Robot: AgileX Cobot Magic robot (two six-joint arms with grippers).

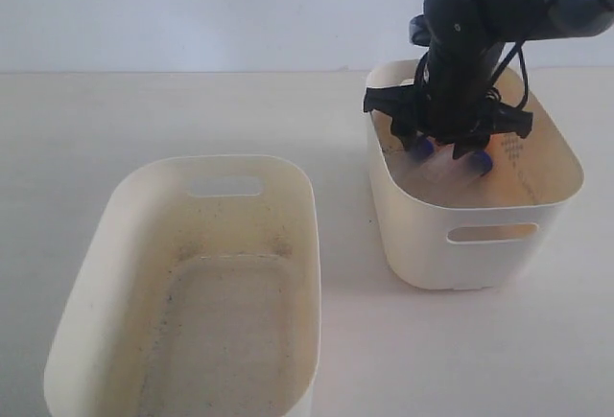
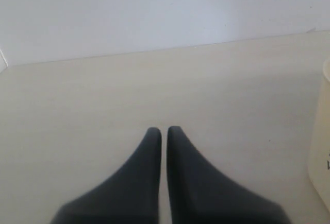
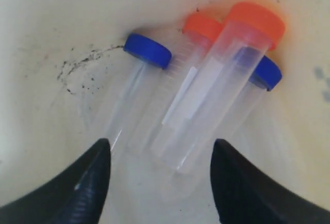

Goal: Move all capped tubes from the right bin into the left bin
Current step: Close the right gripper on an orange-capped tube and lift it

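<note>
Several capped tubes lie bunched on the floor of the right bin (image 1: pixel 537 218). In the right wrist view, a large orange-capped tube (image 3: pixel 221 90) rests on top of the pile. Beside it lie a second orange-capped tube (image 3: pixel 180 87) with a white label strip, a blue-capped tube (image 3: pixel 131 98) and another blue-capped tube (image 3: pixel 258 90). My right gripper (image 3: pixel 161 149) hangs open just above the tubes' lower ends, holding nothing. In the exterior view two blue caps (image 1: pixel 481 161) show under the right gripper (image 1: pixel 449 145). The grime-speckled left bin (image 1: pixel 125 235) holds nothing. My left gripper (image 2: pixel 164 130) is shut over bare table.
Dark grime marks (image 3: pixel 77 67) smudge the right bin's floor. A dotted mark (image 1: pixel 511 152) shows on its inner wall. A cream bin wall (image 2: pixel 320 157) edges the left wrist view. Both bins stand on a pale table (image 1: pixel 345 244).
</note>
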